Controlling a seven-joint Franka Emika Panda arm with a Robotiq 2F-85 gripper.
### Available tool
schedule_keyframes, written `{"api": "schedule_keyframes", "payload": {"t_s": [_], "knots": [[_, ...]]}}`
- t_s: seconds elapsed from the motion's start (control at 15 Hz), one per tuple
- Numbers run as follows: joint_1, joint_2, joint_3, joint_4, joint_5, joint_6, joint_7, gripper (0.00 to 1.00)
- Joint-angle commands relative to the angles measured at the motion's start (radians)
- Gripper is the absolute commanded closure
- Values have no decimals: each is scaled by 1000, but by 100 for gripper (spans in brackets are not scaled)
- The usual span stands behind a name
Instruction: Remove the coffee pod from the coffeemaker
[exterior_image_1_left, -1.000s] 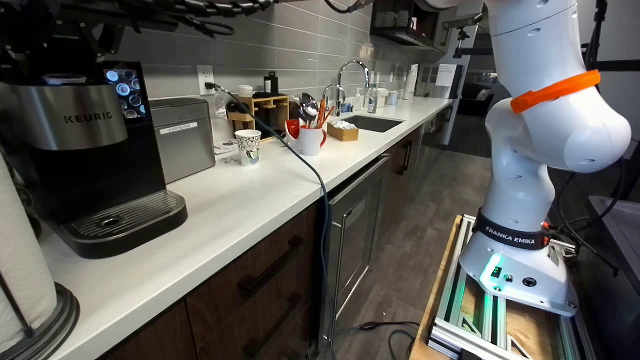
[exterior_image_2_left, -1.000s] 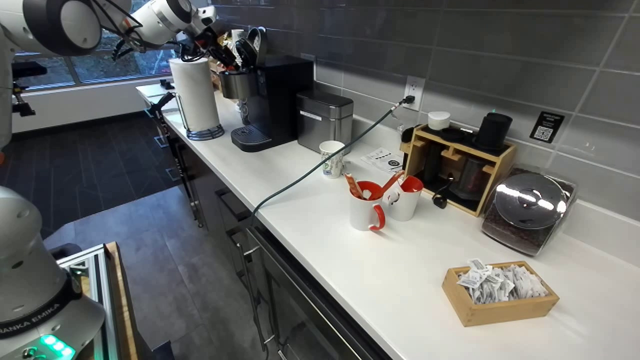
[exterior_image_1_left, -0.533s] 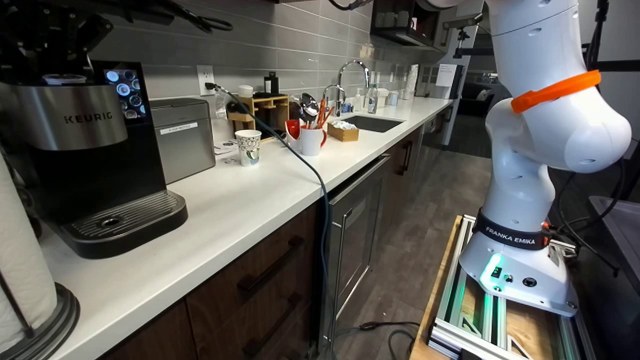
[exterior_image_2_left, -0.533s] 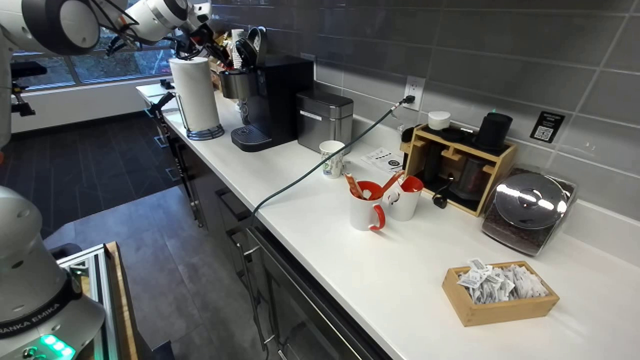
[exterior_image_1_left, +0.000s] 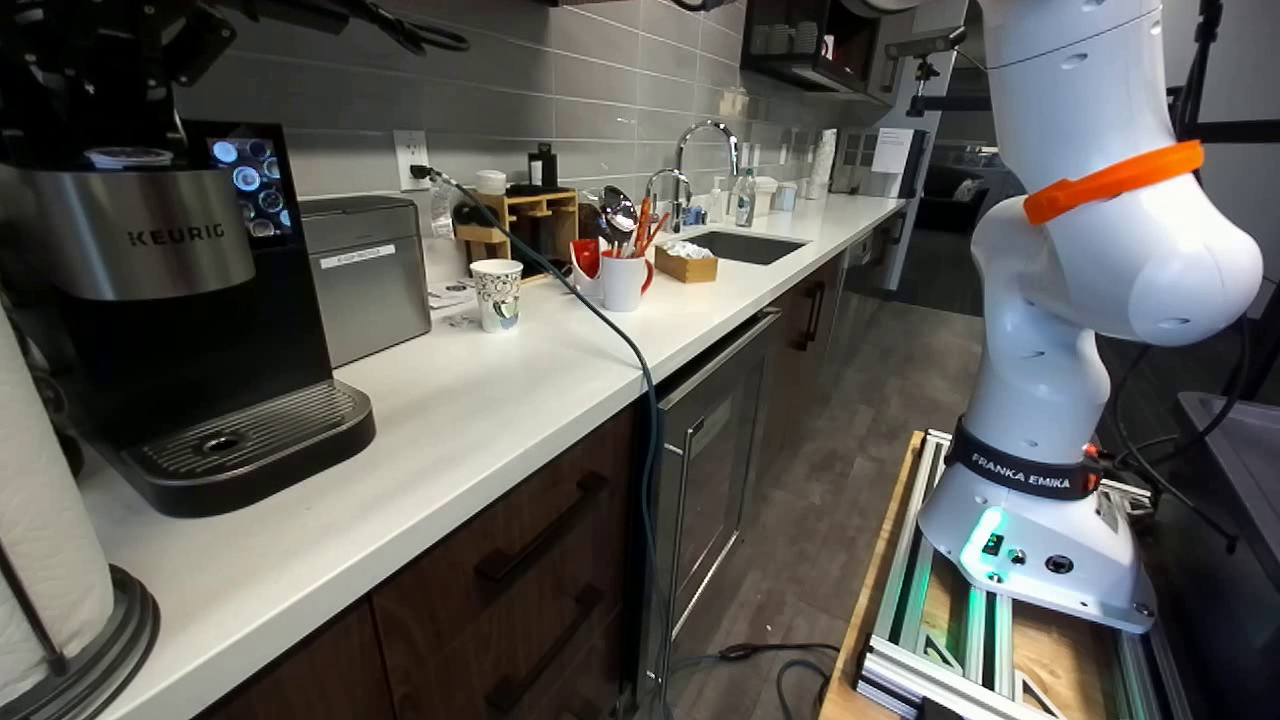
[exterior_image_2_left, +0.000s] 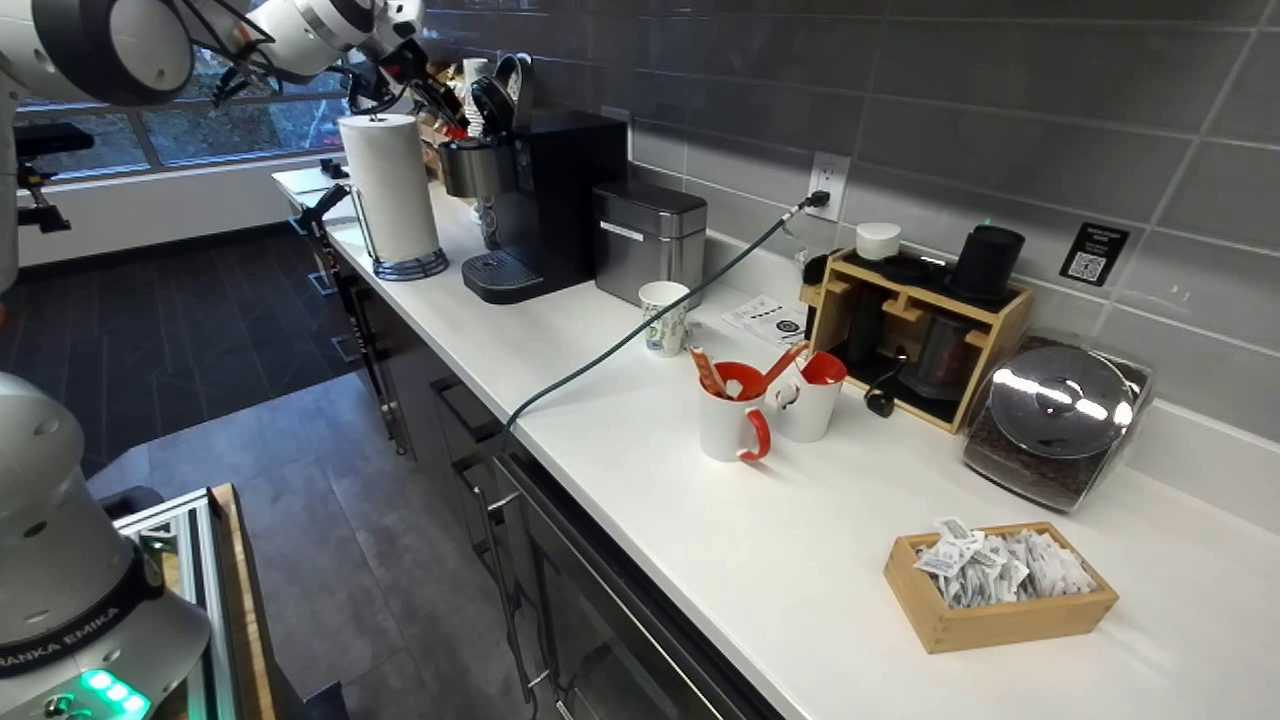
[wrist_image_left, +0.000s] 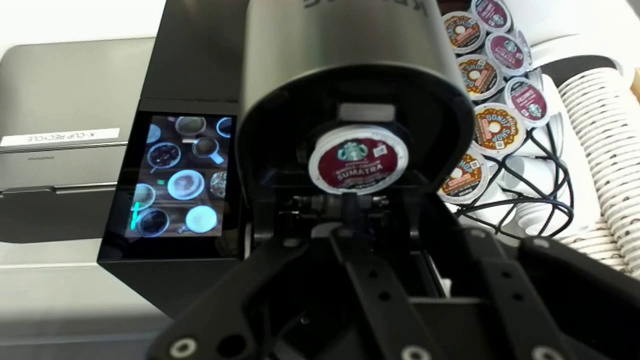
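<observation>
Gripper (exterior_image_2_left: 449, 110) slightly higher than before, above coffeemaker (exterior_image_2_left: 568, 190); not closed; coffee pod (wrist_image_left: 358, 160) still seated.

The pod (wrist_image_left: 358, 160), pale-rimmed and maroon-topped, sits face up in the open coffeemaker (exterior_image_1_left: 190, 330), a black, silver-banded machine standing upright on the surface (exterior_image_1_left: 500, 390) with its screen (exterior_image_1_left: 252, 195) lit.

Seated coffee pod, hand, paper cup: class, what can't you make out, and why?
Coffee pod: lower body, hidden by its lid in the wrist view, by the coffeemaker in both exterior views.
Hand: how far open; small in an exterior view, black on black in the wrist view.
Paper cup: inner bottom, behind its wall, both exterior views.
</observation>
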Motion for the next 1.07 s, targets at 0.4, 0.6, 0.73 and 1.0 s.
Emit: {"api": "schedule_keyframes", "payload": {"t_s": [0.4, 0.6, 0.73, 1.0], "knots": [[2, -8, -10, -19, 8, -59, 32, 0], [0, -5, -13, -22, 11, -70, 35, 0], [0, 0, -12, -21, 16, -76, 35, 0], [0, 16, -12, -14, 14, -65, 36, 0]]}}
